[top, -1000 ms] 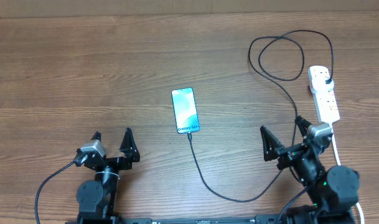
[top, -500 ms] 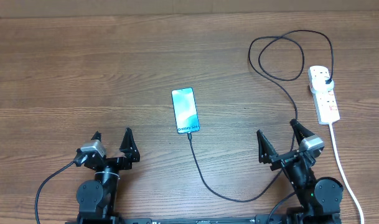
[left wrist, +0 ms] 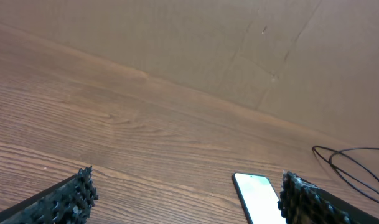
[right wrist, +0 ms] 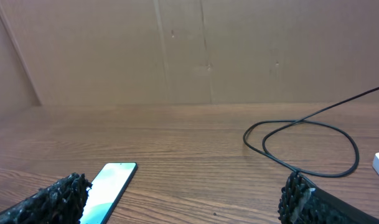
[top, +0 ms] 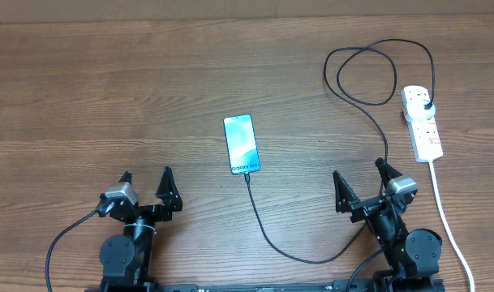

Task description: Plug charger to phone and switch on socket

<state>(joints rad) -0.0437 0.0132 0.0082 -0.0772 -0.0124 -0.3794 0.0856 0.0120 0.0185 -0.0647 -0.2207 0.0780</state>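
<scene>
The phone (top: 242, 144) lies face up mid-table with its screen lit, and it also shows in the left wrist view (left wrist: 257, 196) and the right wrist view (right wrist: 108, 186). The charger (top: 267, 235), a thin black cable, meets the phone's near short edge. From there it curves right, loops at the back (right wrist: 301, 146) and ends in a black plug in the socket (top: 423, 123). My left gripper (top: 146, 180) stands open near the front edge, left of the phone. My right gripper (top: 359, 174) is open too, holding nothing, between the phone and the socket.
The socket's thick white cord (top: 445, 219) runs down the right side towards the front edge, close to my right arm. The black cable crosses under the right arm. A brown cardboard wall (right wrist: 208, 50) closes the far side of the table.
My right arm has come down lower over the table, with hardly any move sideways. The left arm, phone and cable have not moved.
</scene>
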